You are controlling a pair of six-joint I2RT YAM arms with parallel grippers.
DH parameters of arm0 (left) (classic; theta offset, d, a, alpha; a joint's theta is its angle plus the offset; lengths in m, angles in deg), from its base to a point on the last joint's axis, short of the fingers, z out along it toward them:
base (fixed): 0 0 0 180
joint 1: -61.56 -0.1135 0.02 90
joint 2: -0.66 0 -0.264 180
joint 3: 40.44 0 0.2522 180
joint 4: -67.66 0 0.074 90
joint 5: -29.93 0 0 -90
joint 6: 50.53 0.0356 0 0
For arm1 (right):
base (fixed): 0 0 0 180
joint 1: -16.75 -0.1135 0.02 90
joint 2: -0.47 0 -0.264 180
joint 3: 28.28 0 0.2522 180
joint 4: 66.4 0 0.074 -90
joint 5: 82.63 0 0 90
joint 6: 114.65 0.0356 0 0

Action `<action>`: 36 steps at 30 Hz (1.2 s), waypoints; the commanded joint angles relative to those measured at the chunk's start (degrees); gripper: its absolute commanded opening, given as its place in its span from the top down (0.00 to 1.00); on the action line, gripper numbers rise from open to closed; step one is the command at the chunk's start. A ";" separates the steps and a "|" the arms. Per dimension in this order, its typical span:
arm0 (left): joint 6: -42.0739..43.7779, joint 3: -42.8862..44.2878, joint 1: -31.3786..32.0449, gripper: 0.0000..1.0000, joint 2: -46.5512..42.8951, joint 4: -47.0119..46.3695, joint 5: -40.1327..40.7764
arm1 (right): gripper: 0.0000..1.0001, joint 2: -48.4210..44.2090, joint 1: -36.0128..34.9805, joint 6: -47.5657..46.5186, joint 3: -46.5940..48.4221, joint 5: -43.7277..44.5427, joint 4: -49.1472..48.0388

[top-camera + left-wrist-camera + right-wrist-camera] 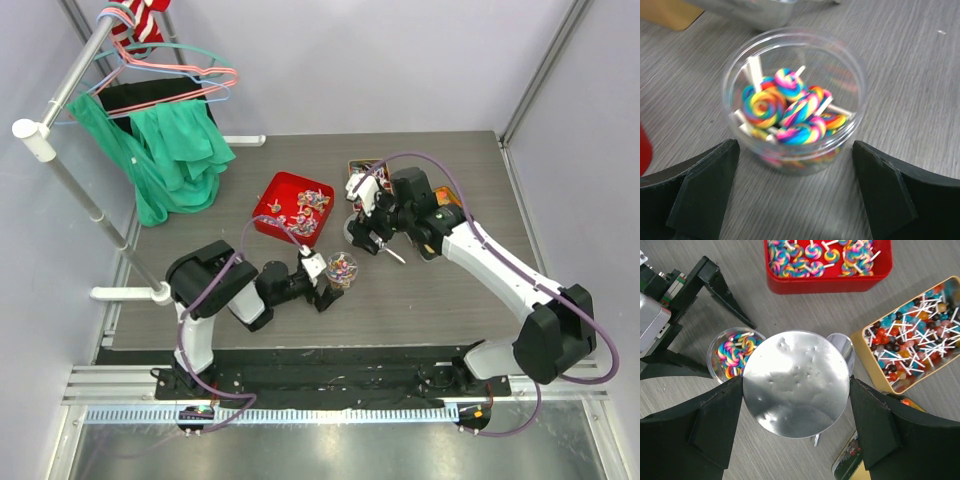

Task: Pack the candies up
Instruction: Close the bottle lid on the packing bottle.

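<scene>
The candies are rainbow-swirl lollipops on white sticks. Many lie in a red tray [277, 192], also in the right wrist view [825, 286]. Several fill a clear round jar [342, 267] standing open on the table [795, 55] [735, 352]. My left gripper [332, 282] [795, 150] is open, its fingertips on either side of the jar's near edge and not touching it. My right gripper [368, 232] [796, 385] is shut on a round silver lid [796, 380], held flat above the table just right of the jar.
A yellow tin [865, 357] of red and blue ball lollipops stands right of the red tray [358, 166]. A silver scoop lies under the lid. A second yellow tin stands nearby. A clothes rail with a green garment [175, 150] stands back left.
</scene>
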 commanded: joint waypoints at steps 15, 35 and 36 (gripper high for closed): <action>5.50 3.47 4.71 0.07 6.12 -12.94 1.25 | 0.42 2.67 0.38 -7.54 -4.85 -8.04 4.77; 6.91 3.56 5.16 0.30 6.91 -12.94 0.29 | 0.44 3.55 -3.13 -9.22 -8.71 -11.30 1.53; 6.99 3.47 5.07 0.29 6.99 -12.94 -0.76 | 0.44 3.81 -3.39 -9.13 -8.89 -11.04 0.74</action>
